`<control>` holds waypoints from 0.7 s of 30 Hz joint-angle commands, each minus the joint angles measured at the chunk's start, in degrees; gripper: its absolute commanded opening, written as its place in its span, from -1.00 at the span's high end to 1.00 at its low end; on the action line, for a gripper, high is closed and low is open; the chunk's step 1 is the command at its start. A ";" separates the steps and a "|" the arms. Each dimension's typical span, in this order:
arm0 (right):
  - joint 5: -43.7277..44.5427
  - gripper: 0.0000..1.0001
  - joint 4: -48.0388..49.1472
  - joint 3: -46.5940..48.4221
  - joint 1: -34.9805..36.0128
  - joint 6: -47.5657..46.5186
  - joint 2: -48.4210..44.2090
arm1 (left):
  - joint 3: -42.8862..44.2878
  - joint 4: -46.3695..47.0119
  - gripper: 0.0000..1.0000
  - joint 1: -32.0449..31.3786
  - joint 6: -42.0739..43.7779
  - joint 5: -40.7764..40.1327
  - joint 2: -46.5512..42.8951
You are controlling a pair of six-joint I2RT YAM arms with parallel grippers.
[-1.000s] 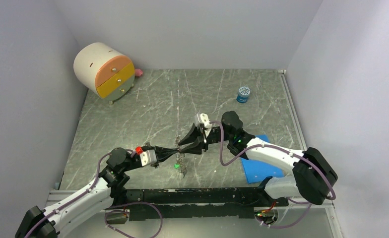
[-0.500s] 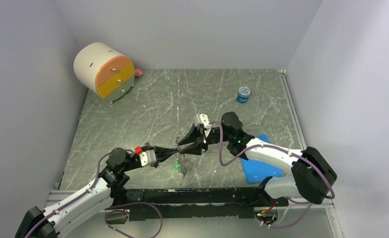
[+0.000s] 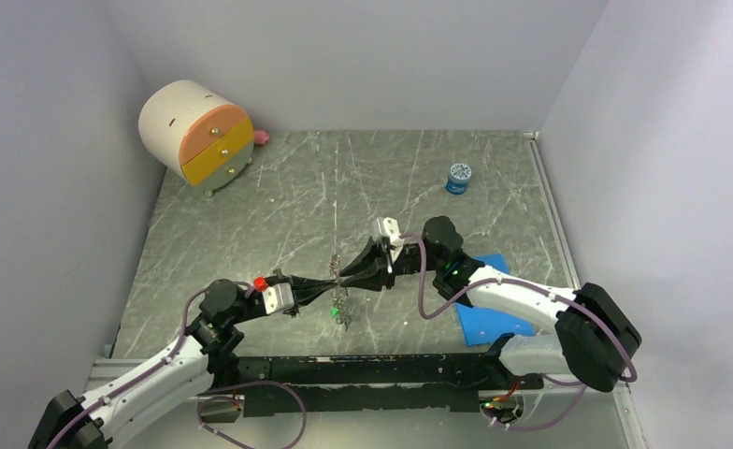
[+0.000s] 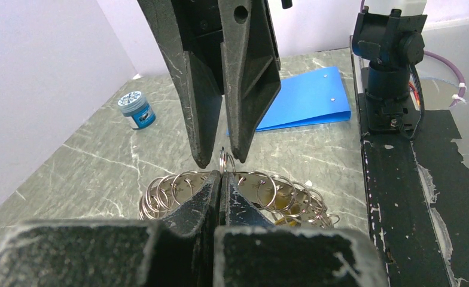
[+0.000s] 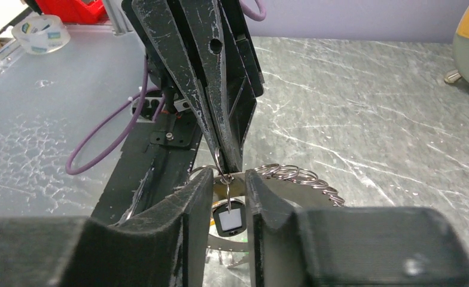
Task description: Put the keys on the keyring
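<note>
The keyring [image 4: 260,179], a silvery hoop strung with several small split rings, hangs above the table between both arms. My left gripper [image 4: 221,177] is shut on its band at the top. From the other side my right gripper [image 5: 228,174] stands open, one finger on each side of a small ring. A black-headed key [image 5: 228,220] with a white centre dangles from that ring between the right fingers [image 5: 190,206], touching neither. In the top view the left gripper [image 3: 333,282] and right gripper [image 3: 344,274] meet tip to tip, a green key [image 3: 333,313] hanging below. A yellow key head [image 4: 283,202] shows through the hoop.
A blue folder [image 3: 494,313] lies flat under the right arm. A small blue jar [image 3: 458,178] stands at the back right. A round drawer cabinet [image 3: 197,131] sits in the back left corner, a pink bit [image 3: 261,137] beside it. The black base rail [image 3: 363,369] runs along the near edge.
The right wrist has shifted slightly rightward and nearer, and its jaws have narrowed a little around the small ring. The left gripper holds still.
</note>
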 commanded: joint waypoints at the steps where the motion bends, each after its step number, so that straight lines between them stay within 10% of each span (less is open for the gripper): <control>1: -1.37 0.47 4.16 0.46 0.06 1.00 0.49 | 1.83 4.67 0.95 -0.16 -0.14 0.88 -0.35; 21: 0.85 1.00 -1.46 2.27 0.09 -0.52 0.43 | 2.50 -1.97 0.72 -0.18 0.87 -0.94 -0.96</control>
